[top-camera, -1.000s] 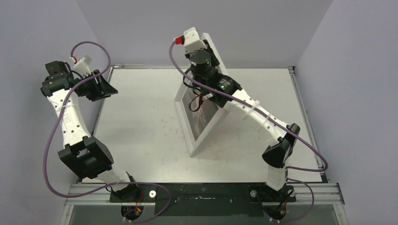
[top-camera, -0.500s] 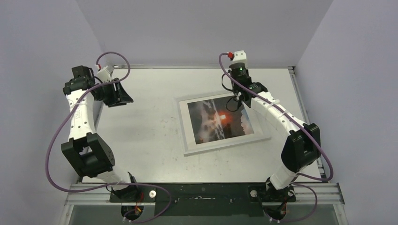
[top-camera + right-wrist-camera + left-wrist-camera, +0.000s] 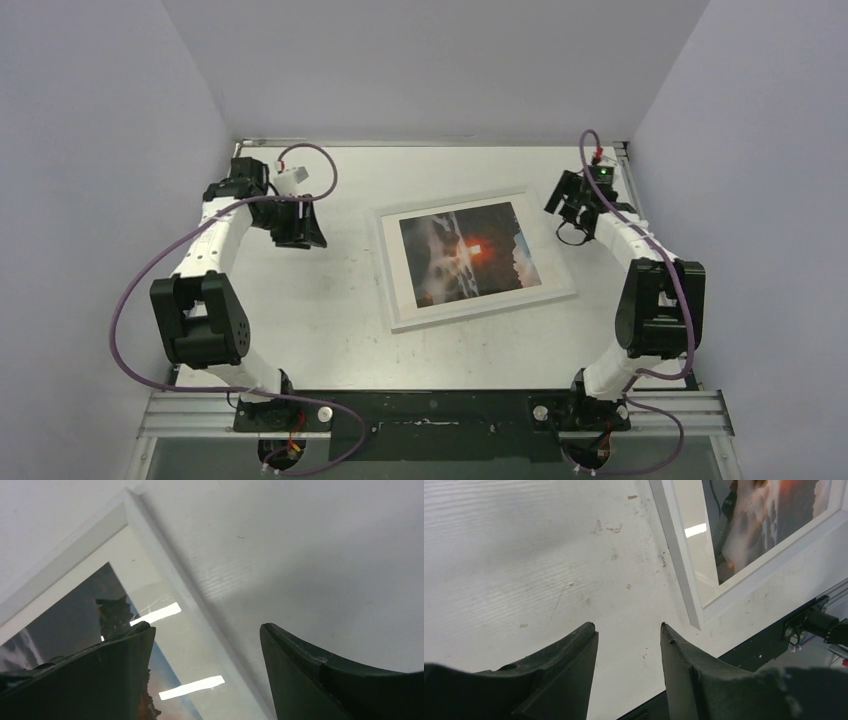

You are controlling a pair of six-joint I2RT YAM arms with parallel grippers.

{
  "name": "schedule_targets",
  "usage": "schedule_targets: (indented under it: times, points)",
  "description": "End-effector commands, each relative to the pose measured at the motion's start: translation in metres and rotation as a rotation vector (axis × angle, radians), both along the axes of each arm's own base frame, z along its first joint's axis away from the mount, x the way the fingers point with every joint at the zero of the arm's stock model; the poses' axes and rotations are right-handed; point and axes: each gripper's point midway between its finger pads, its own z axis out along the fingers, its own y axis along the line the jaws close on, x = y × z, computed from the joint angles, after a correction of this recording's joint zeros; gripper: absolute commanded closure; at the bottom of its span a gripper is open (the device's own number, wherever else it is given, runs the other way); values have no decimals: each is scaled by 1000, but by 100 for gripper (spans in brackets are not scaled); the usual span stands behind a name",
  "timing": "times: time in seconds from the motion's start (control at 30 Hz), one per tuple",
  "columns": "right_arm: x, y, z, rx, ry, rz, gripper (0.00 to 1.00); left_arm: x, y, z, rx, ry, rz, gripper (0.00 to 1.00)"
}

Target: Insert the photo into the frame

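Observation:
The frame (image 3: 392,270), white-bordered, lies flat and face up in the middle of the table. Inside it sits the photo (image 3: 468,253), a dark sunset with an orange glow. My left gripper (image 3: 305,228) hovers left of the frame, open and holding nothing. In the left wrist view its jaws (image 3: 628,626) stand apart over bare table, with the frame's corner (image 3: 679,555) and photo (image 3: 769,515) ahead on the right. My right gripper (image 3: 565,205) is by the frame's far right corner, open and empty. Its wrist view shows the frame edge (image 3: 165,565) and photo (image 3: 65,625) below the gripper (image 3: 205,627).
Pale walls close the table in at the back and on both sides. A black rail (image 3: 440,410) with the arm bases runs along the near edge, also in the left wrist view (image 3: 804,620). Purple cables loop off both arms.
The frame went from standing tilted in the right gripper to lying flat. The right gripper let go and drew back to the right. The left arm swung in nearer the frame.

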Motion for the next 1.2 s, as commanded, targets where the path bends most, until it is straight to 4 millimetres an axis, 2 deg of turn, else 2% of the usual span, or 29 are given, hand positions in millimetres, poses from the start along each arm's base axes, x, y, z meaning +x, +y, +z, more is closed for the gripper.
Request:
schedule_targets:
  times: [0.0,0.17,0.33,0.47,0.63,0.73,0.8,0.9,0.97,1.03,1.1,1.17]
  points:
    - [10,-13,0,278,-69,-47,19,13,-22,-18,44,-34,-85,53]
    - [-1,-18,-30,363,-20,-65,15,16,-23,-28,53,-27,-99,52]
    - [-16,-1,-61,444,48,-46,15,18,-20,-30,65,-31,-105,51]
    - [-37,27,-67,476,65,-29,14,20,-16,-30,72,-49,-94,51]
    - [-65,78,-67,464,66,14,14,27,-6,-28,61,-62,-63,51]
    - [-74,106,-62,469,60,53,13,35,1,-25,59,-87,-39,49]
    - [-74,116,-57,477,55,80,11,38,4,-24,66,-97,-33,47]
    - [-67,101,-44,377,50,82,5,43,6,-30,69,-105,-30,45]
    - [-57,84,-25,286,17,96,10,46,4,-34,63,-120,-31,44]
    - [-47,65,-7,214,-33,84,10,50,3,-41,56,-149,-29,43]
    - [-41,42,4,129,-85,37,10,55,2,-48,51,-189,-27,40]
    - [-43,7,6,21,-126,-92,10,62,4,-54,59,-257,-15,36]
